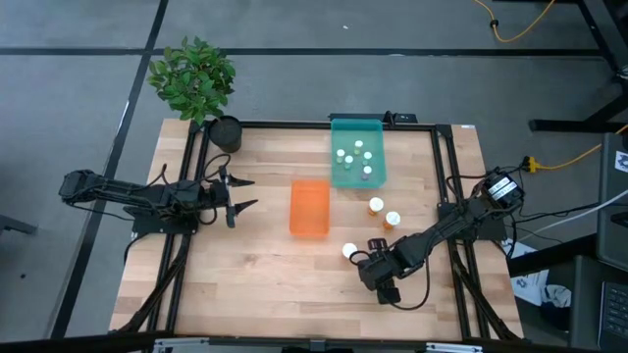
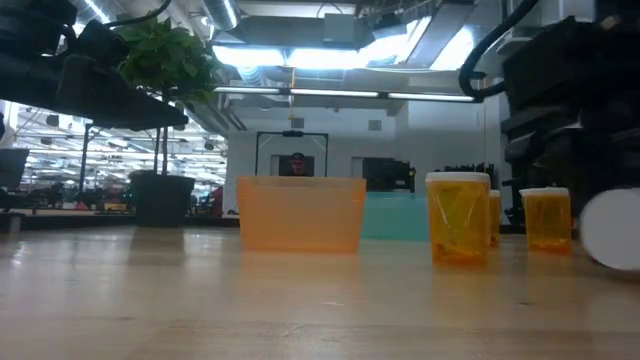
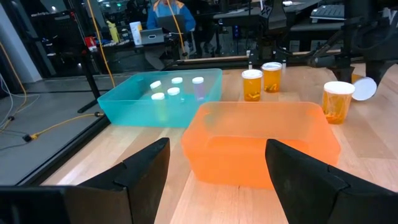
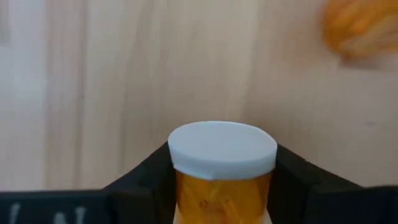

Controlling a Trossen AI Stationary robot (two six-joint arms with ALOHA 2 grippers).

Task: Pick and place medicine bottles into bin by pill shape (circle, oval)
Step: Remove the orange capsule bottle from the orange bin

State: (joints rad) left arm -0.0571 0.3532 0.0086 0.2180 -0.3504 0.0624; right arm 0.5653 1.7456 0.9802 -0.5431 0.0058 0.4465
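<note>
Clamped between my right gripper's point(image 4: 222, 180) two dark fingers point(image 4: 140, 180), an amber medicine bottle point(image 4: 222, 163) with a white cap fills the right wrist view, each finger pressed against a side of it just under the cap. From above, that same gripper point(image 1: 361, 259) sits low over the wooden table point(image 1: 265, 284), another bottle's white cap point(image 1: 349, 251) showing beside its fingertips.

Just beyond those fingers stand two more amber bottles point(image 1: 376, 206) point(image 1: 392, 219), close together and upright. Farther out lies the teal bin point(image 1: 357, 167), holding five white-capped bottles point(image 1: 354, 157). Beside it, apart from the fingers and toward the table's middle, rests the orange bin point(image 1: 309, 207); I see nothing inside it.

My left gripper point(image 1: 238, 194) waits well clear on the opposite side, its fingers point(image 3: 143, 171) spread wide and holding nothing, pointed at the orange bin point(image 3: 261, 143), with the teal bin point(image 3: 134, 99) beyond and to one side.

A potted plant point(image 1: 196, 83) stands at the table's far corner.
</note>
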